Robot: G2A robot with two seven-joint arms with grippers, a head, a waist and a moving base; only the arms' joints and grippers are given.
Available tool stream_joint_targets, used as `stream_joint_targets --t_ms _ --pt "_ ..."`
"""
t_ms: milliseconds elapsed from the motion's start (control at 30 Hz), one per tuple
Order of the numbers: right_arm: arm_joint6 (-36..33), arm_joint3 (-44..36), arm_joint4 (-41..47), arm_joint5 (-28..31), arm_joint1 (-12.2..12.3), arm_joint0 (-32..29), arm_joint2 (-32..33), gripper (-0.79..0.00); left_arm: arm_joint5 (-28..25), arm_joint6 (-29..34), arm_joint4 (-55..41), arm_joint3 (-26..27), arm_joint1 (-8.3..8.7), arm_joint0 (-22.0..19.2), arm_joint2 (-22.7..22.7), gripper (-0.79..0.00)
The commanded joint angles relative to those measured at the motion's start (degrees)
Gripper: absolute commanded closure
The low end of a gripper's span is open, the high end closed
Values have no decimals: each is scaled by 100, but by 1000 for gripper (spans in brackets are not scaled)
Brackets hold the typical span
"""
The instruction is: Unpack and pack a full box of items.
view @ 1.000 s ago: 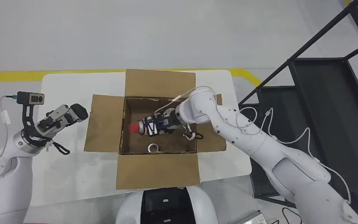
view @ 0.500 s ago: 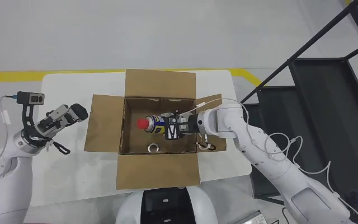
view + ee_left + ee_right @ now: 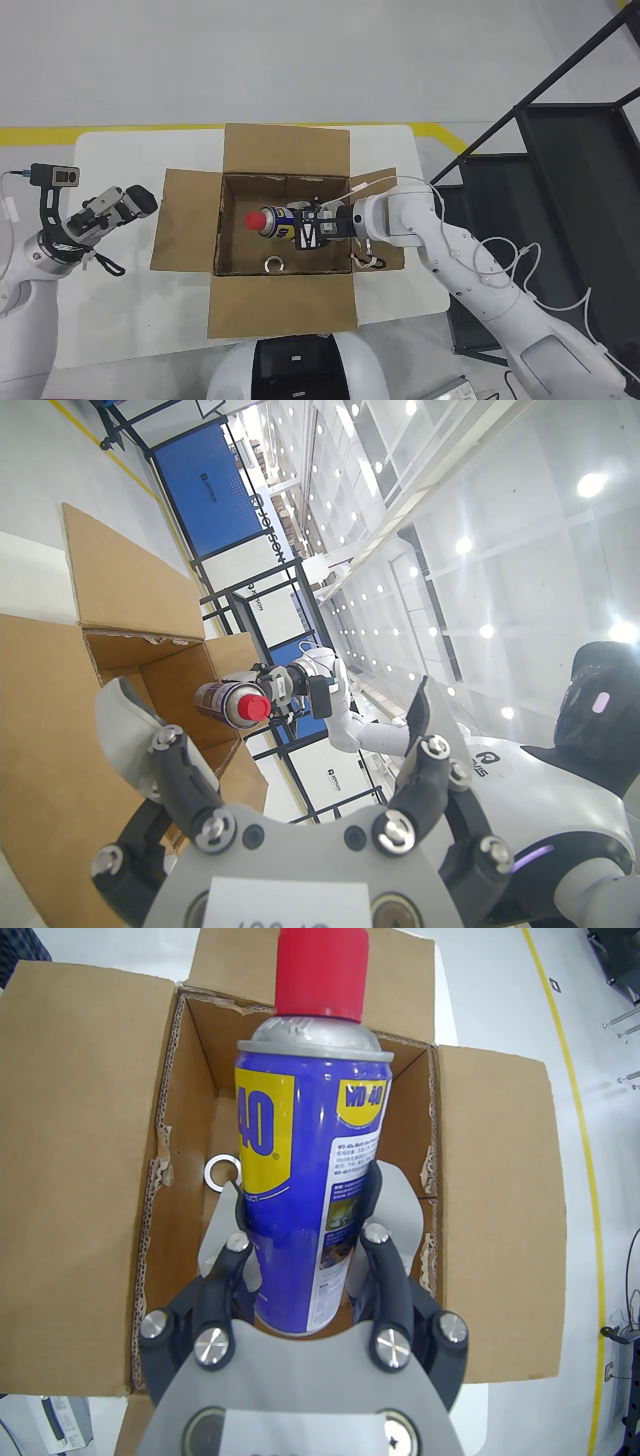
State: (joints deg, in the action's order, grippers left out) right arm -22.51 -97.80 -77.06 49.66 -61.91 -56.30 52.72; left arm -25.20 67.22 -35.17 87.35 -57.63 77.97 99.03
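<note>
We start with the white table [image 3: 120, 300], and sitting square in the middle of it is the cardboard box [image 3: 287, 150], all four flaps folded out flat. Over its opening we have the right gripper [image 3: 312, 229], and it's pinching the spray can [image 3: 310, 1128] low on the body, near the base, one finger [image 3: 372, 1188] pressed on each side. The can lies on its side from where we look down, long axis running across the box, and the red cap [image 3: 258, 220] points toward the robot's left, straight at the other arm. We can't judge how far it sits above the box floor. On the label we get a blue body, a yellow panel with big dark-blue characters, and a white block of small print facing the wrist. Off beside the left flap, well apart from the can, there's the left gripper [image 3: 125, 203], fingers spread wide and holding nothing. And down on the box floor, against the wall nearest the robot, lies a small metal ring [image 3: 222, 1171], flat and apart from the can.
</note>
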Motion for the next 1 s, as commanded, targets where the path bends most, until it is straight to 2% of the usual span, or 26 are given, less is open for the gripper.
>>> stream_joint_targets --t_ms 0,167,333,500,600,767,967 --pt "53 -1 -31 -50 3 -47 4 0 0 0 0 0 0 0 0 -785" --pt "-384 177 -258 80 -4 27 -137 0 0 0 0 0 0 0 0 -785" --pt "-167 315 -47 -37 -68 129 -246 0 0 0 0 0 0 0 0 -785" --pt "-544 339 -395 -9 -101 253 -446 0 0 0 0 0 0 0 0 -785" --pt "-419 401 -235 -22 -160 354 -566 0 0 0 0 0 0 0 0 -785" --pt "407 432 163 35 -158 331 -351 0 0 0 0 0 0 0 0 -785" --pt "2110 369 79 248 65 -247 590 0 0 0 0 0 0 0 0 -785"
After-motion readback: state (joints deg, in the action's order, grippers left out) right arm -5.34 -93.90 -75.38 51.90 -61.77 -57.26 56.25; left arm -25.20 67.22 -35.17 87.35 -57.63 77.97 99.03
